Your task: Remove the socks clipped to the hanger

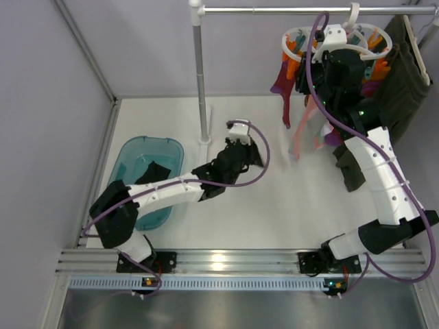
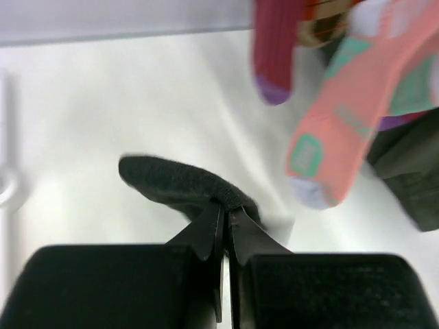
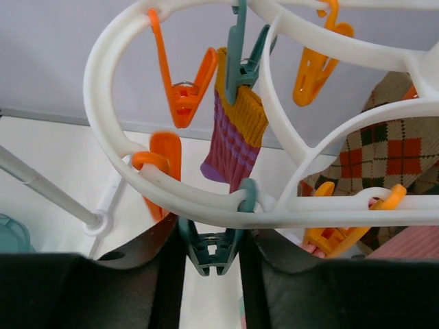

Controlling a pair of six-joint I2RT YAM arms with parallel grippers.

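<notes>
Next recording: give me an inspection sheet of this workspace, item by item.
Surface: white table, carrying a teal tub.
Job's things: hanger hooked on the rail, holding a maroon sock, pink sock, striped sock and argyle sock; a dark sock lies in the tub.
Clutter: olive garment hanging beside the hanger.
Grippers: left gripper shut on a black sock; right gripper has its fingers either side of a teal clip, squeeze uncertain.
Cables: left cable loops off the wrist; right cable arcs across the hanger.
Surroundings: grey walls, upright pole.
</notes>
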